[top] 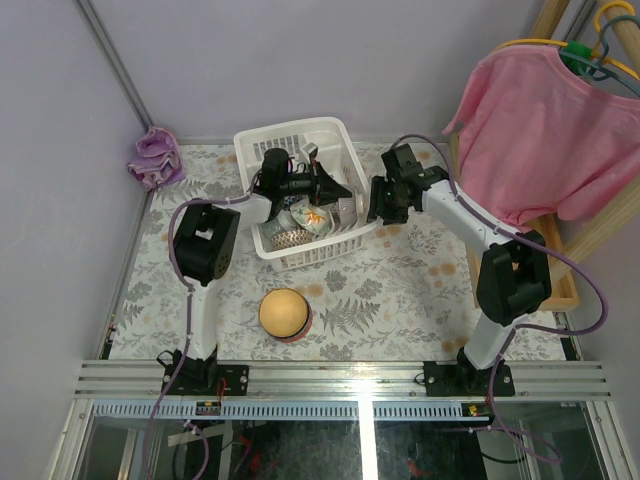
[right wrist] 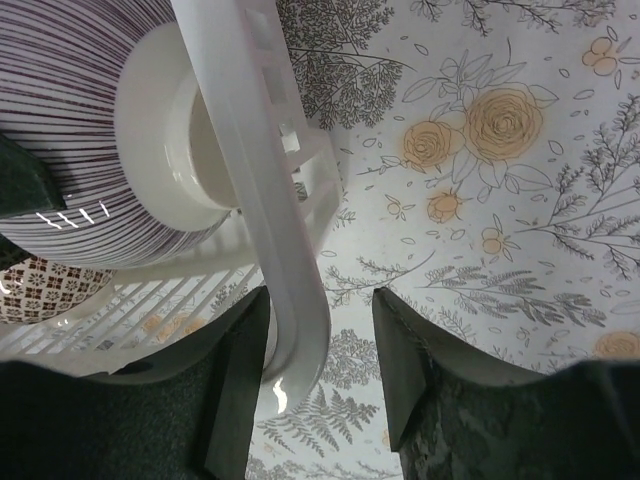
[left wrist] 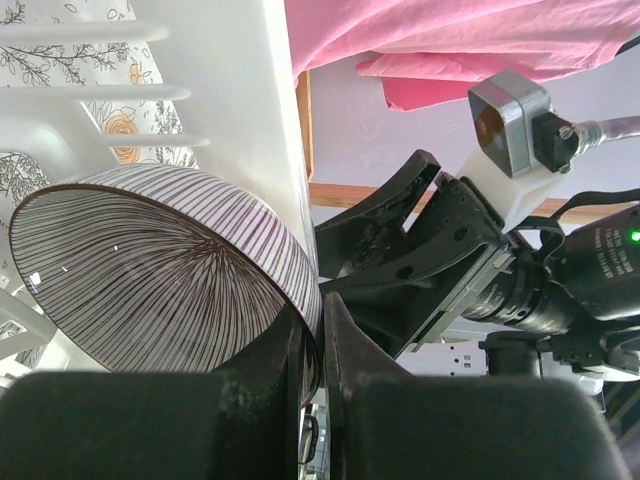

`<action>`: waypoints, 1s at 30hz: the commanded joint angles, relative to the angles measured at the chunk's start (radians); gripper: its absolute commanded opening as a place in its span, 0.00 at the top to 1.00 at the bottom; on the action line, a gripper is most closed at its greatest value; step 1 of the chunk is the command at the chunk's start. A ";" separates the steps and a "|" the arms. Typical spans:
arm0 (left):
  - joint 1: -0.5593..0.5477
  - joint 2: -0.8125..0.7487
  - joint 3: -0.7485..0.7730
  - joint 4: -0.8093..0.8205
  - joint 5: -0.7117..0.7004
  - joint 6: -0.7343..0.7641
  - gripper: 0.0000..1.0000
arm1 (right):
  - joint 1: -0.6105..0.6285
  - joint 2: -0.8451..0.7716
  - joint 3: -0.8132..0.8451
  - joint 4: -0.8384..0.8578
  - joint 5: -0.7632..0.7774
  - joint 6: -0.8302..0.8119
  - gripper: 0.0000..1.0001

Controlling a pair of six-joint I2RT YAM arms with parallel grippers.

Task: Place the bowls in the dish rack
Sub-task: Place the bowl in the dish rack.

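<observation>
Striped bowl [left wrist: 150, 270]: tipped up on edge inside the dish rack [top: 290, 133], hard by its right-hand wall with its foot ring turned toward that wall. From here I can't tell whether it rests on the rack's base.
Left tool [left wrist: 318, 345]: clenched on the bowl's thin rim, one finger inside and one outside.
Right tool [right wrist: 320, 300]: astride the top of the rack's right wall. One finger is close against the plastic, the other stands apart with bench showing between. It looks half-closed and not yet clamped.
Neighbours in the rack: a flower bowl [top: 315, 216] and a brown-patterned bowl [top: 290, 238] sit just beside the striped one.
Step in hand: I'd say seating the striped bowl while the right tool steadies the rack.
Doing it well: finish the clamp on the wall first, so the light rack can't slide. Then lower the bowl slowly until it leans on the wall or on a neighbour. Only then loosen the rim pinch, and draw the fingers out along the rim line.
Watch for: ceramic knocking ceramic, and the two tools sitting close either side of that wall.
Left to load: an orange-yellow bowl [top: 285, 312] out on the floral bench [top: 400, 300], well clear of the rack.
</observation>
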 commanded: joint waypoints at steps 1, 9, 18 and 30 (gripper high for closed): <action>-0.003 0.032 -0.054 -0.126 -0.115 0.093 1.00 | 0.026 -0.043 -0.073 0.074 0.061 -0.010 0.48; -0.003 0.038 -0.157 0.119 -0.085 -0.007 1.00 | 0.064 -0.137 -0.193 0.180 0.117 0.005 0.50; -0.001 0.054 -0.174 0.306 -0.084 -0.142 1.00 | 0.152 -0.056 -0.100 0.123 0.192 0.003 0.56; -0.001 0.002 -0.106 -0.122 -0.127 0.113 0.88 | 0.173 -0.044 -0.092 0.134 0.201 0.004 0.57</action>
